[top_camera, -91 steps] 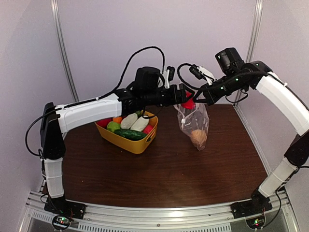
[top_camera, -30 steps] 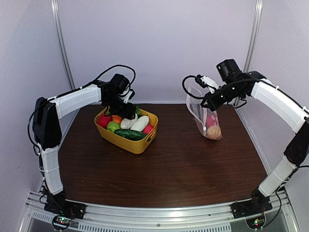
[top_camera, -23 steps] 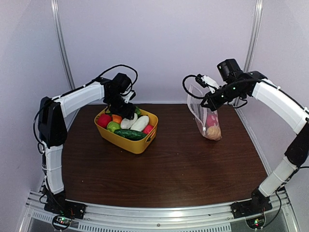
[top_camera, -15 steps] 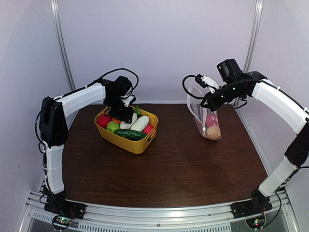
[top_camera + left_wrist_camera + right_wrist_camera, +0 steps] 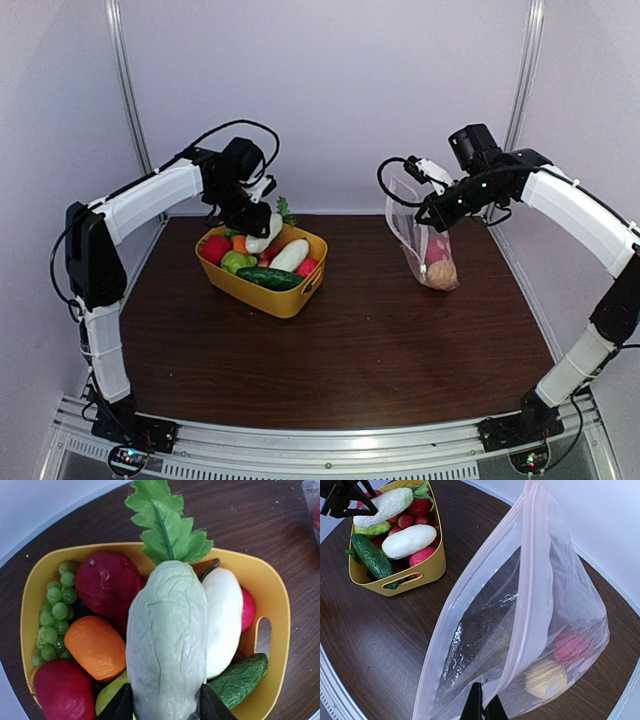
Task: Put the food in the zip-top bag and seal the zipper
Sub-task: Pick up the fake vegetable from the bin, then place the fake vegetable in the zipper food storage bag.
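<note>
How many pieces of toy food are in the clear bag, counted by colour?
Red piece: 1
Tan piece: 1
Total in the bag: 2

Over the yellow tub (image 5: 283,300), left tool (image 5: 259,236) grips a pale vegetable (image 5: 272,227); right tool (image 5: 433,214) holds the zip-top bag (image 5: 412,238).

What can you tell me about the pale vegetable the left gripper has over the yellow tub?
The pale vegetable is a long, greenish-white toy with wrinkled, plastic-looking skin and a flat green leaf, fabric-like, at its far end. The left gripper clamps its near end from both sides. It hangs over the yellow tub, leaf pointing away from the gripper, seemingly clear of the other food.
</note>
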Robot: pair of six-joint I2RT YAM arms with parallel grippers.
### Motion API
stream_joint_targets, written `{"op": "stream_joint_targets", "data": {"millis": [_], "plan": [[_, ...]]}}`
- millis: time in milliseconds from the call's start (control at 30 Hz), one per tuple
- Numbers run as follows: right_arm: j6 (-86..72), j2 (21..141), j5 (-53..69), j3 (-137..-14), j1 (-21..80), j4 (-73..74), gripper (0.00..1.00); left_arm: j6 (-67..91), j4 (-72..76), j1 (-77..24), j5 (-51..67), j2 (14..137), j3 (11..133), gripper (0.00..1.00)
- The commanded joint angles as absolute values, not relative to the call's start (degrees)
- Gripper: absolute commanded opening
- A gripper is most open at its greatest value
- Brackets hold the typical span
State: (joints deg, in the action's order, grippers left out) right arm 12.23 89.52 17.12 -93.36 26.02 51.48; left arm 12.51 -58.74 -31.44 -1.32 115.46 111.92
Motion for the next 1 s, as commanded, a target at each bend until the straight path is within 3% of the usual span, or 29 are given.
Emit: {"op": "stream_joint_targets", "data": {"millis": [0,200,400,967], "plan": [[11.9,88.5,16.3,-92.7,26.5,50.3,0.00,13.6,-56.5,-31.1,2.6,108.2,114.2,0.35],[11.5,89.4,16.7,-93.0,26.5,50.3,0.00,20.4,-42.0,-33.7,18.5,100.0,104.9,0.32],[10.8,89.8,16.6,-93.8,26.8,50.1,0.00,26.6,-33.8,-39.2,28.4,99.3,103.7,0.31],[10.5,90.5,10.1,-96.4,32.0,49.3,0.00,32.8,-28.8,-48.2,33.3,108.2,104.1,0.26]]}}
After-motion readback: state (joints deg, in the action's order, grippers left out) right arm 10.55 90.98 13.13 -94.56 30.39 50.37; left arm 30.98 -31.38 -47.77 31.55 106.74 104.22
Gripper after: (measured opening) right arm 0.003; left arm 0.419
